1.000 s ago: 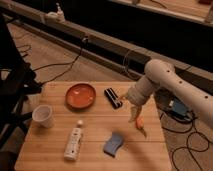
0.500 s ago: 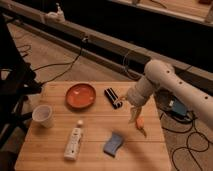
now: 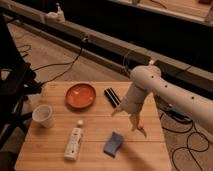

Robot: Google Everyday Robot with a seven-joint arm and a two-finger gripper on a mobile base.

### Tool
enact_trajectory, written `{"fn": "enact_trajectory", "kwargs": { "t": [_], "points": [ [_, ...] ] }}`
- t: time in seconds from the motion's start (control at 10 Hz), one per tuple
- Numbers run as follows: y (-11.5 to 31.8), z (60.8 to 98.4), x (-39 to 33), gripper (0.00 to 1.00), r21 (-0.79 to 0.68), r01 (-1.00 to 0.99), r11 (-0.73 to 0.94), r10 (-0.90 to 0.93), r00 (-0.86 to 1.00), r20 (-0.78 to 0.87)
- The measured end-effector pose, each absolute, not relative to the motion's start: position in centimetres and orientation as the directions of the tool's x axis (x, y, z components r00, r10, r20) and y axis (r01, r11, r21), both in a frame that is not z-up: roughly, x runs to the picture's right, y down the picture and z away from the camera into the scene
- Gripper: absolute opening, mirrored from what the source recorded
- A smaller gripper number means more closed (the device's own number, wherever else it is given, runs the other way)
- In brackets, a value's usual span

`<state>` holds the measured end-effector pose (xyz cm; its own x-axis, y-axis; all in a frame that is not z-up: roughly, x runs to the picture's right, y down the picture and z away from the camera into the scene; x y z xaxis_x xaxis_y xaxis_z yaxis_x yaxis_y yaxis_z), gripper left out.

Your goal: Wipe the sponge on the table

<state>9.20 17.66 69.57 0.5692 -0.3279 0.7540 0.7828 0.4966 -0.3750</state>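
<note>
We've got an orange bowl (image 3: 80, 95) upright toward the far edge, left of its middle. Just right of it, not touching, a black block (image 3: 112, 96) lies at an angle by that same edge. At the left edge stands a white cup (image 3: 43, 115), mouth up. A white bottle (image 3: 74, 142) lies flat toward the near edge, cap pointing away. The gripper (image 3: 136, 125) hangs over the right side. Beyond the far-left corner we spot cables (image 3: 65, 64) on the floor.

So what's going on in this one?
A single robot arm reaches in from the picture's right, its gripper hanging above the table, beside the sponge on its far right side. The sponge lies untouched near the front edge. An orange bowl, black block, white cup and bottle share the table.
</note>
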Motion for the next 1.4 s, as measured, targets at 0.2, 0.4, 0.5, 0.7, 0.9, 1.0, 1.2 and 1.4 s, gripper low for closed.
{"fn": "enact_trajectory", "kwargs": {
  "t": [0.2, 0.4, 0.5, 0.7, 0.9, 1.0, 1.2, 1.4],
  "points": [
    [19.3, 70.9, 8.1, 0.71, -0.347, 0.819, 0.457, -0.373, 0.531, 0.761],
    [21.1, 72.8, 6.6, 0.71, -0.322, 0.835, 0.447, -0.41, 0.511, 0.756],
    [21.7, 73.2, 5.8, 0.71, -0.309, 0.84, 0.447, -0.419, 0.501, 0.757],
    [21.8, 73.2, 5.7, 0.71, -0.307, 0.839, 0.449, -0.42, 0.501, 0.757],
    [21.8, 73.3, 5.6, 0.71, -0.307, 0.84, 0.447, -0.421, 0.501, 0.756],
    [22.1, 73.5, 5.8, 0.71, -0.316, 0.84, 0.441, -0.421, 0.504, 0.754],
    [23.8, 74.7, 6.3, 0.71, -0.35, 0.838, 0.418, -0.409, 0.518, 0.752],
    [25.4, 76.0, 6.6, 0.71, -0.371, 0.829, 0.418, -0.383, 0.532, 0.755]
  ]
}}
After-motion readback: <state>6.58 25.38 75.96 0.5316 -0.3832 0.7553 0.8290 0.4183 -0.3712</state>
